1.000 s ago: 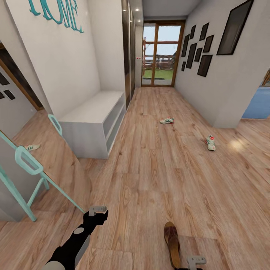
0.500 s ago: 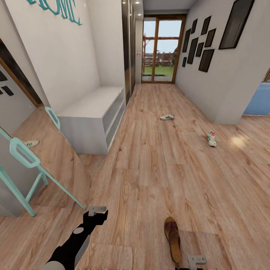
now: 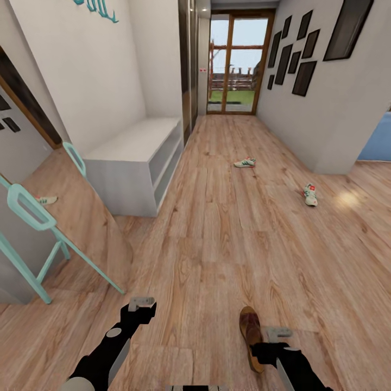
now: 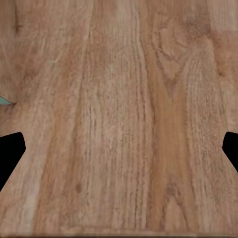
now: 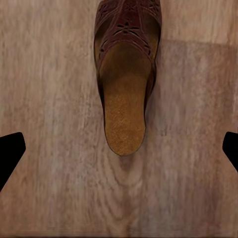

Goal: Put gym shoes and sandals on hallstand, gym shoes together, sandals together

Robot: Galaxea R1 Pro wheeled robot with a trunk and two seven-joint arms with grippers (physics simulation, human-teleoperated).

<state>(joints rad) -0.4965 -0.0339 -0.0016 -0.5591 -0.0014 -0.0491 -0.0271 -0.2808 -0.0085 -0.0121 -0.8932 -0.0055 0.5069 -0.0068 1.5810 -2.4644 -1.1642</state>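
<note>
One dark reddish-brown sandal (image 3: 251,336) with a tan sole lies on the wood corridor floor (image 3: 217,244) close in front of me. In the right wrist view the sandal (image 5: 124,84) sits just ahead of my open right gripper (image 5: 119,151), without touching it. In the head view my right gripper (image 3: 271,339) hovers beside the sandal's heel. My left gripper (image 3: 140,307) is open over bare planks (image 4: 119,124). Two white gym shoes lie apart further down the corridor, one (image 3: 245,162) mid-floor, the other (image 3: 310,194) near the right wall. The hallstand is in view.
The plain low grey hallstand (image 3: 136,163) stands against the left wall. A teal-framed leaning mirror (image 3: 32,212) is at the near left and reflects a sneaker. Glass doors (image 3: 233,65) close the far end. The right wall corner (image 3: 331,157) juts out before a side opening.
The whole view has shifted as the camera moved. My right arm has come forward into the picture, its gripper now beside the sandal's heel. The left arm holds its pose.
</note>
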